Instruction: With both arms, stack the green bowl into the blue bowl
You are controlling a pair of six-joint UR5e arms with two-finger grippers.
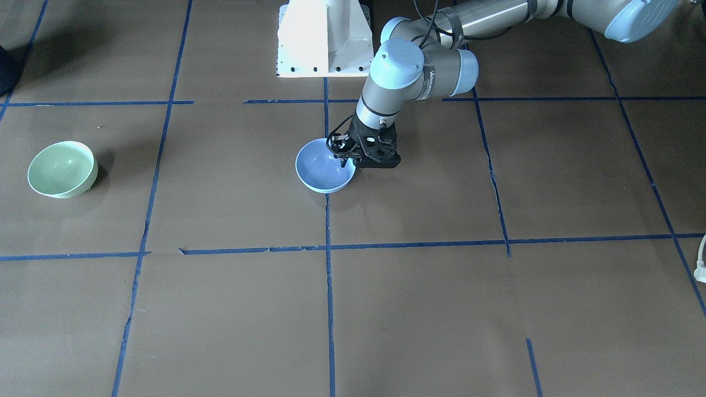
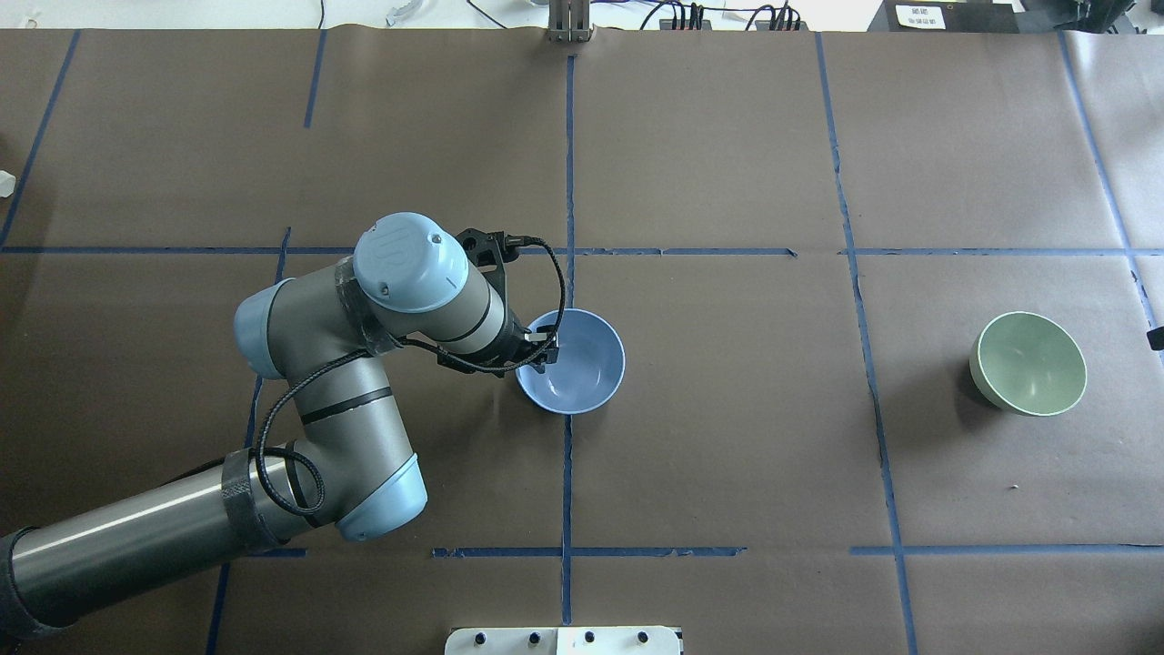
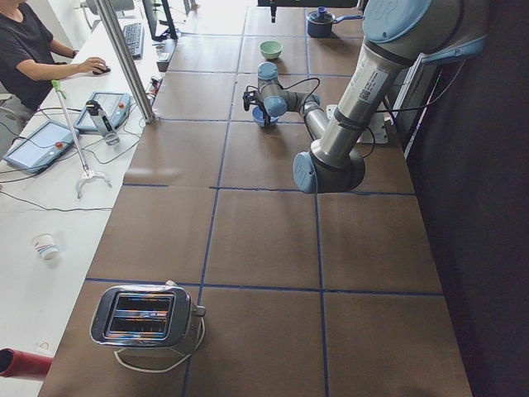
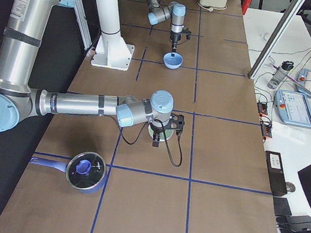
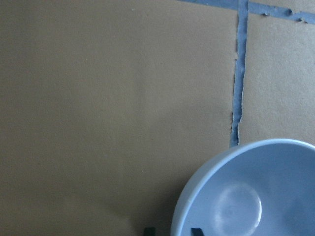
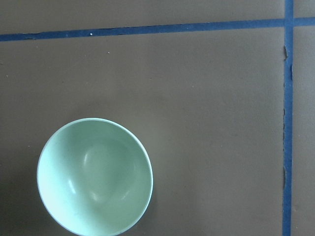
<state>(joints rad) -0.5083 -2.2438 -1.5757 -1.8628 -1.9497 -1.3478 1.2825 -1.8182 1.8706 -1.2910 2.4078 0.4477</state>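
We see two smooth, glossy round bowls well apart on the brown-papered desk point(image 2: 727, 473).
Our left claw point(image 2: 544, 350) straddles the blue bowl point(image 2: 582, 368) at its left rim, mid-desk, tips narrowly parted; we cannot tell if it pinches. The green bowl point(image 2: 1028, 364) sits toward the right edge under our right claw point(image 4: 164, 129), which is wide open.

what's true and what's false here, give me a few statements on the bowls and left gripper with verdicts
1. The green bowl sits inside the blue bowl. False: they stand far apart on the table.
2. The left gripper has one finger inside the blue bowl's rim and one outside. True.
3. Both bowls stand open side up. True.
4. The blue bowl holds a spoon. False: it is empty.
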